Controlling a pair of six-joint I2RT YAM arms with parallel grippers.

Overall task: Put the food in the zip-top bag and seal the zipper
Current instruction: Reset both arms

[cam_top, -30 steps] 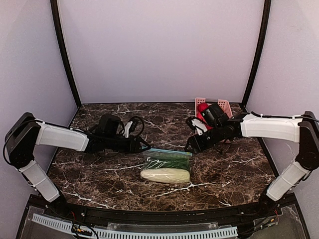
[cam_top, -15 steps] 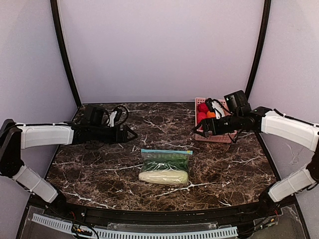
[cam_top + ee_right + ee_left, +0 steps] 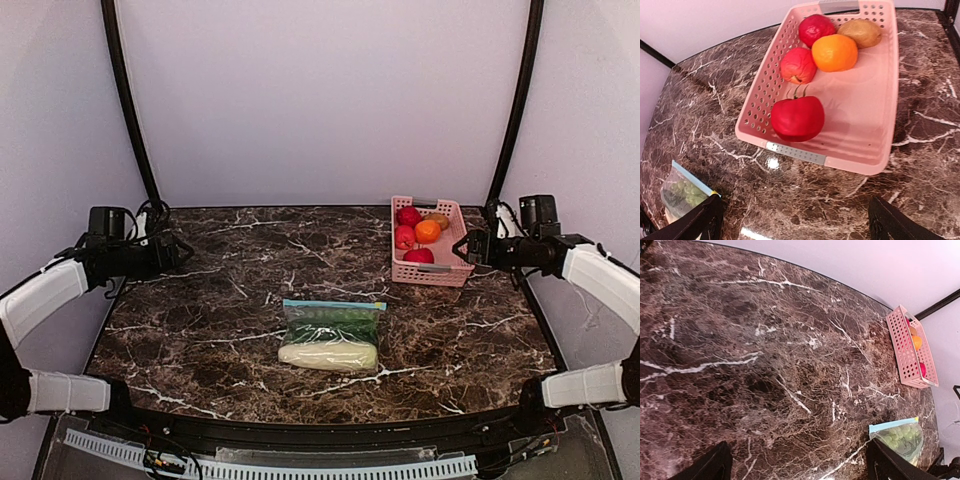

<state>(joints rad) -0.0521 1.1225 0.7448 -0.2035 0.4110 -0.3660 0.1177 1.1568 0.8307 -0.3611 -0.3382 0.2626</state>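
Table (image 3: 200, 300): dark veined marble, pale walls behind.
Left gripper (image 3: 176, 252): far left edge, fingers wide apart, empty.
Right gripper (image 3: 463, 246): far right, beside basket, fingers wide apart, empty.
Basket (image 3: 430, 272): pink, far right, holding red and orange fruit (image 3: 427, 231).
Zip-top bag (image 3: 331, 322): near centre, flat, containing gourd (image 3: 328, 354) and greens (image 3: 335, 328).
Zipper (image 3: 334, 304): teal strip along bag's far edge.

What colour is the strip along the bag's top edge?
Teal-blue strip; the top external view shows it best.
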